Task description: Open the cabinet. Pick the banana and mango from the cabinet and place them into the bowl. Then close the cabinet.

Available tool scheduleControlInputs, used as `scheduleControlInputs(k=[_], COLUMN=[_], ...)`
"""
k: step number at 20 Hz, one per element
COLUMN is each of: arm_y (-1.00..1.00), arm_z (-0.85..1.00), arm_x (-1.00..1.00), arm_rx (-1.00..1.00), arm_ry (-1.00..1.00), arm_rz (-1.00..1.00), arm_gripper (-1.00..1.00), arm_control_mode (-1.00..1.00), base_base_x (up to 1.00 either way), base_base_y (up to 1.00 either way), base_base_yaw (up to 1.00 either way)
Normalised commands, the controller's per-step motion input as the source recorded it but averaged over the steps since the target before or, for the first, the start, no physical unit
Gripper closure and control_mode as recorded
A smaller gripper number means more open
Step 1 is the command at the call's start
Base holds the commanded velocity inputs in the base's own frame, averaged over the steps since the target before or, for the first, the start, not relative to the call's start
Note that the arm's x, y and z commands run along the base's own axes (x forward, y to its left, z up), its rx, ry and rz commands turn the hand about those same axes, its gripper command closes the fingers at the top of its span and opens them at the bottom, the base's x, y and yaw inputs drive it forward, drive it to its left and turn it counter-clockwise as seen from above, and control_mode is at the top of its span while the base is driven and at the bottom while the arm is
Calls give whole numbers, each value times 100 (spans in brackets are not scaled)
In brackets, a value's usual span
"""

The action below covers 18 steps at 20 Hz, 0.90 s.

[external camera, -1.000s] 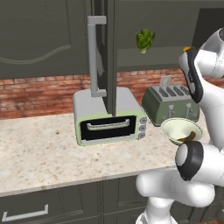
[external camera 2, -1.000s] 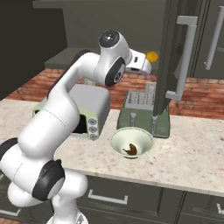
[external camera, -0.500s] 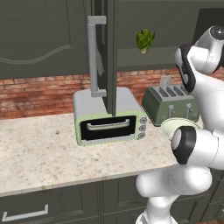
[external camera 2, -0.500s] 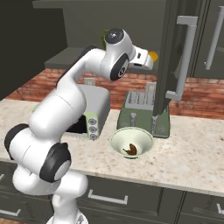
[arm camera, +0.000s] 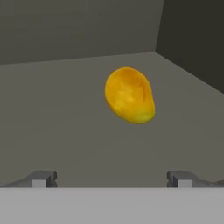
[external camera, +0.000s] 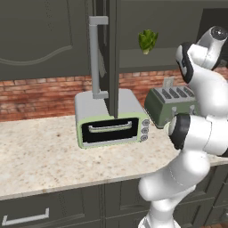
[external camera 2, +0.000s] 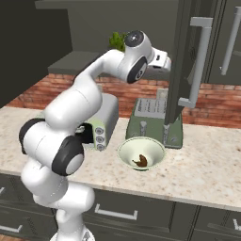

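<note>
Speckled stone surface carries your bowl, with the banana lying inside it, in front of the toaster. Your cabinet door stands open. Inside, the mango rests on the shelf ahead of your end effector, whose fingers are spread wide, holding nothing.

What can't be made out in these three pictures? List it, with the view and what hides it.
- Right base view: the mango is hidden; the robot's own hand blocks it.
- Left base view: the bowl is hidden behind the white arm.
- Hand view: the mango lies ahead of the open hand, apart from the fingertips; its far side is hidden.
- Right base view: the banana is too small for detail.
</note>
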Motion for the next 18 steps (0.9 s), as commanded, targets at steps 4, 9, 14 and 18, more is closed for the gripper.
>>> scheduleControlInputs(k=[4, 9, 14, 18], arm_y=[-16, -21, -17, -16], arm_z=[3, 10, 4, 0], arm_x=[40, 40, 42, 37], arm_rx=[0, 0, 0, 0], arm_ry=[0, 0, 0, 0], arm_rz=[0, 0, 0, 0], arm_gripper=[-100, -100, -100, -100], arm_control_mode=[-100, -100, -100, -100], base_base_x=[0, 0, 0, 0], base_base_y=[0, 0, 0, 0], base_base_yaw=[0, 0, 0, 0])
